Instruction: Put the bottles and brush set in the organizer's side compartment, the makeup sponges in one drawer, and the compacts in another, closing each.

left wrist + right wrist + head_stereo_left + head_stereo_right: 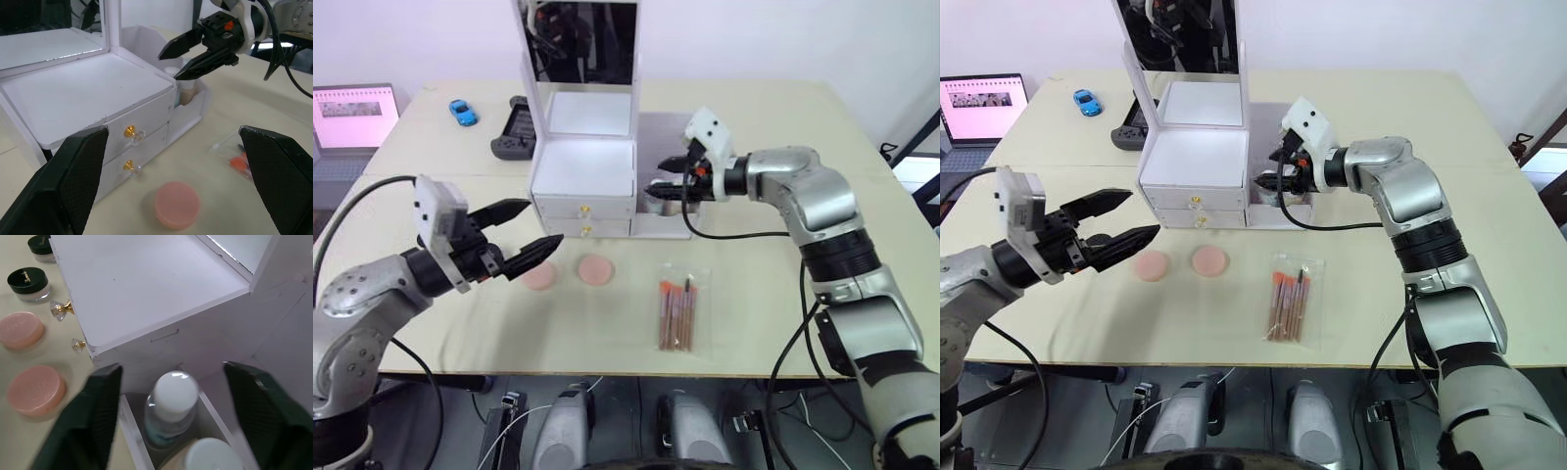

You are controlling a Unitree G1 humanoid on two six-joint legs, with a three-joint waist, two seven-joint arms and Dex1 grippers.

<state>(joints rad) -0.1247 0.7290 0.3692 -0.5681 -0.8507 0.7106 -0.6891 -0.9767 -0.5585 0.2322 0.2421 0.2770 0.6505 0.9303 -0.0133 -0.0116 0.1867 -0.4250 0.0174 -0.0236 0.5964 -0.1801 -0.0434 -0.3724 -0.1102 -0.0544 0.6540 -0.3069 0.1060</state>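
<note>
The white organizer stands mid-table with a mirror on top and both gold-knobbed drawers shut. Two white-capped bottles stand in its side compartment. My right gripper hovers open just above them, holding nothing. Two flat pink round makeup sponges lie in front of the drawers. The brush set lies in a clear bag to their right. My left gripper is open and empty beside the left sponge. Two black-lidded compacts sit left of the organizer.
A blue toy car and a black game controller lie on the table behind the organizer's left side. A laptop stands off the far-left corner. The right arm's cable hangs over the table near the organizer.
</note>
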